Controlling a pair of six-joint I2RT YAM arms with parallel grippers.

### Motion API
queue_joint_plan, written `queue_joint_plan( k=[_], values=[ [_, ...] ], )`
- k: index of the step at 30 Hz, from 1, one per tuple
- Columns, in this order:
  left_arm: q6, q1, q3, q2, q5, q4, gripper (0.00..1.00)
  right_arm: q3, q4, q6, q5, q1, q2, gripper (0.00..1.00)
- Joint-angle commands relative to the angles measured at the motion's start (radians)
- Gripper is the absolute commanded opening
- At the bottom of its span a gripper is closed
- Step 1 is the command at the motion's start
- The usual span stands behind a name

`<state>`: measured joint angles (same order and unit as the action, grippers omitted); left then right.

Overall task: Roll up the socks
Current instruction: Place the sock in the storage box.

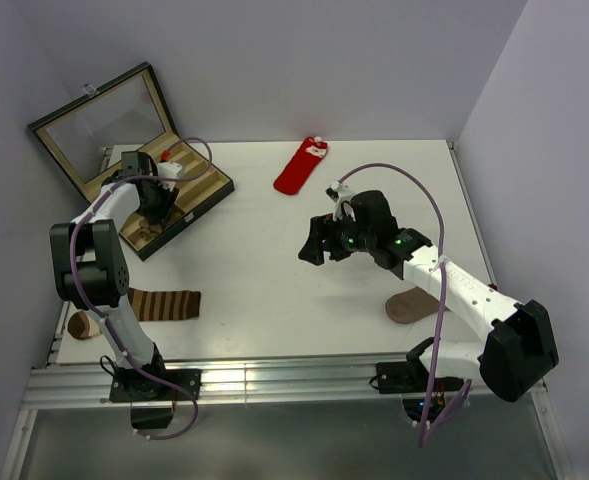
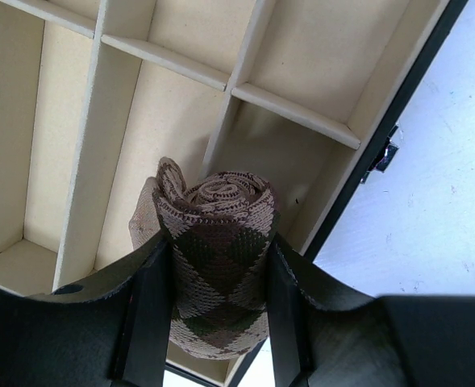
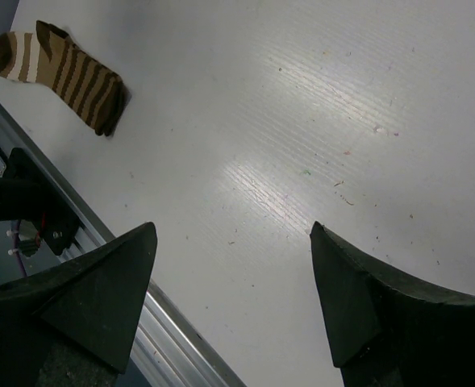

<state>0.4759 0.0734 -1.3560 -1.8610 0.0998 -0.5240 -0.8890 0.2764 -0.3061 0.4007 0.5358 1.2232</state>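
In the top view the left gripper hangs over a black compartment box, whose lid stands open. The right gripper has its fingers wide apart above the white worktop. The red sock lies flat beyond this gripper, well apart from it. A plain brown sock lies behind it, beside the arm. A striped sock lies behind the left gripper, near the arm's base.

In the left wrist view the left gripper is clamped on the argyle sock, which is rolled into a tight bundle. The bundle is over a cream-lined compartment next to the box's black outer wall. Whether it touches the bottom, I cannot tell.

In the right wrist view the fingers are apart, with only worktop between them. The striped sock lies far ahead to the left.
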Motion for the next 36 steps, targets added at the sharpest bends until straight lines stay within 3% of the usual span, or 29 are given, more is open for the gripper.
queue_joint_plan(
  k=[1, 36],
  values=[
    [-0.04, -0.014, 0.031, 0.008, 0.109, -0.051, 0.0, 0.016, -0.049, 0.001, -0.007, -0.007, -0.017, 0.84],
    [-0.028, -0.018, 0.037, -0.001, 0.055, -0.039, 0.0, 0.025, -0.04, 0.009, -0.016, -0.007, -0.027, 0.84]
  ],
)
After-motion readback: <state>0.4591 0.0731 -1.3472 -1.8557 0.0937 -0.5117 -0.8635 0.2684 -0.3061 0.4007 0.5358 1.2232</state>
